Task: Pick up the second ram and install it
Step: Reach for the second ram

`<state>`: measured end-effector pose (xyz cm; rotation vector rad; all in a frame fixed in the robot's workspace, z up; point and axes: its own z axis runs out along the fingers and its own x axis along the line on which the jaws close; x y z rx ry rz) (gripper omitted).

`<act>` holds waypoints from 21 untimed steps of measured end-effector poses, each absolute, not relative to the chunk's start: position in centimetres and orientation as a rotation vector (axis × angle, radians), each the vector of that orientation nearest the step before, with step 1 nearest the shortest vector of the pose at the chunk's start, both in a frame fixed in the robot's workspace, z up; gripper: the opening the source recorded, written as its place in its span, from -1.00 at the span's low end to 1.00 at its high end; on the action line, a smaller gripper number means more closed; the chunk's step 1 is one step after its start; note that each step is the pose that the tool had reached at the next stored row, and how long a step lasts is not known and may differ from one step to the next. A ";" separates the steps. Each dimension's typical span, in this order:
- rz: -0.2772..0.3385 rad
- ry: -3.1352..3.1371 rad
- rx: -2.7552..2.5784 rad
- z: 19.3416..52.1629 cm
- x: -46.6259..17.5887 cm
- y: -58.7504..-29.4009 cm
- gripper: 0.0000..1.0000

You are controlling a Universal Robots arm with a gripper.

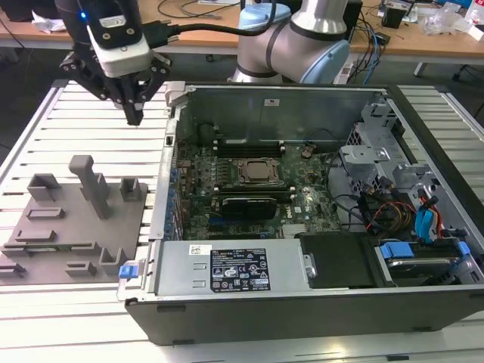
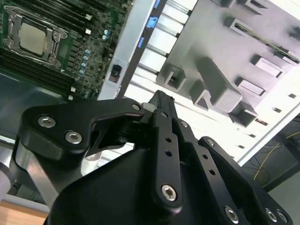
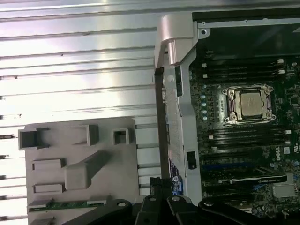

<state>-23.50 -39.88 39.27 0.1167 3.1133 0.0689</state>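
The black two-finger gripper (image 1: 134,113) hangs above the slatted aluminium worktop (image 1: 91,144), over the strip between the grey plastic fixture tray (image 1: 76,227) and the open black-and-silver computer case (image 1: 302,106). Its fingers are brought together at the tips and carry nothing; in the second wrist view the gripper (image 2: 161,99) points down toward the tray (image 2: 220,89). The second ram, a long, narrow green circuit-board stick (image 3: 65,205), sits in a long slot near one edge of the tray (image 3: 75,176) in the first wrist view, well apart from the gripper. In the second wrist view the same stick (image 2: 260,37) lies in its slot along the tray's edge. The tray rests on the worktop just beside the case's side wall and toward the worktop's edge at the exterior view's left. Inside the case, the green motherboard (image 1: 310,200) lies flat, with the square metal processor socket (image 1: 257,171) near its middle. Long black memory slots (image 3: 243,70) run along both sides of the socket (image 3: 248,104).
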 end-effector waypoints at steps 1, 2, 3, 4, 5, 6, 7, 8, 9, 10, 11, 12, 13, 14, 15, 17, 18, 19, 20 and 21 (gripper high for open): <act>0.069 3.113 0.117 39.3 -24.0 -39.9 -0.79; 0.069 3.113 0.117 39.3 -24.2 -39.9 -0.79; 0.069 3.113 0.116 39.3 -24.8 -39.9 -0.79; 0.069 3.113 0.116 39.3 -25.0 -39.9 -0.79; 0.069 3.113 0.117 39.2 -25.3 -39.9 -0.79; 0.069 3.113 0.117 39.2 -25.8 -39.9 -0.79; 0.069 3.113 0.117 39.2 -26.3 -39.9 -0.79; 0.069 3.113 0.116 39.2 -26.7 -39.9 -0.79; 0.069 3.113 0.116 39.2 -27.0 -39.9 -0.79; 0.069 3.113 0.117 39.2 -27.4 -39.9 -0.79; 0.069 3.113 0.117 39.2 -28.2 -39.9 -0.79; 0.069 3.113 0.116 39.2 -28.8 -39.9 -0.79; 0.069 3.113 0.116 39.2 -29.0 -39.9 -0.79; 0.069 3.113 0.116 39.2 -29.3 -39.9 -0.79; 0.069 3.113 0.117 39.1 -29.8 -39.9 -0.79; 0.069 3.113 0.117 39.1 -30.5 -39.9 -0.79; 0.069 3.113 0.117 39.1 -31.2 -39.9 -0.79; 0.069 3.113 0.116 39.1 -31.9 -39.9 -0.79; 0.069 3.113 0.116 39.1 -32.4 -39.9 -0.79; 0.069 3.113 0.117 39.0 -33.0 -39.9 -0.79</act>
